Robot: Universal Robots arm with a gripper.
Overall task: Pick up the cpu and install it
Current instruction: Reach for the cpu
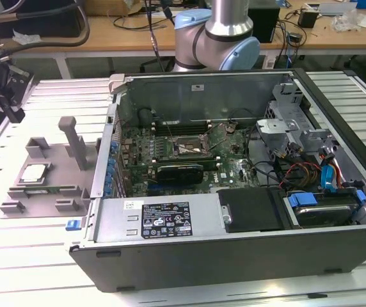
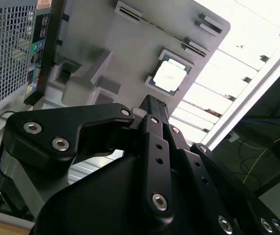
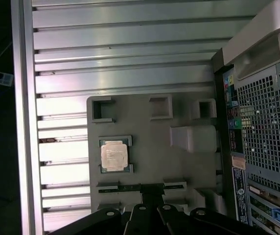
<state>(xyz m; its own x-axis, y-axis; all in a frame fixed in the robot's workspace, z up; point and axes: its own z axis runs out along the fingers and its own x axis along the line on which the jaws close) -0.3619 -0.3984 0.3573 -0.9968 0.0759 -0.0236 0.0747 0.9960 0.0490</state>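
Cpu (image 3: 114, 155), flat silvery metal square, in blocky grey plastic tray (image 3: 145, 132)

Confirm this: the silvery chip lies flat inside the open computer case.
Wrong place. The chip lies flat in the grey tray on the table beside the open computer case, not inside it. The first wrist view shows this.
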